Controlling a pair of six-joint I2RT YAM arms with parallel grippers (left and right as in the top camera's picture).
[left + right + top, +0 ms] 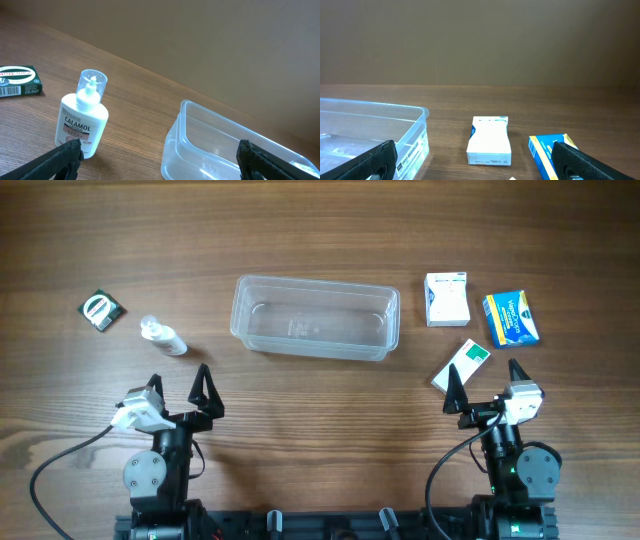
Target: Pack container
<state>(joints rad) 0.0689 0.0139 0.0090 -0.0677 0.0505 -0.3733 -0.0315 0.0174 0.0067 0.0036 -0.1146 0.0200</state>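
The left gripper (180,383), wide open and empty, has the Calamol bottle (165,337) just ahead, while the empty container (340,320) lies mid-table ahead and between both arms, its long axis left-to-right and its mouth up, neither arm clearly nearer, and the right gripper (483,377) is likewise spread and empty.

Bottle (163,336) left of container (315,317); boxes (447,299) right.

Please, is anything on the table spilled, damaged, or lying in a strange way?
Nothing looks spilled or damaged. The small bottle stands upright, left of the empty container. The white-green box sits diagonally, like the dark green box.
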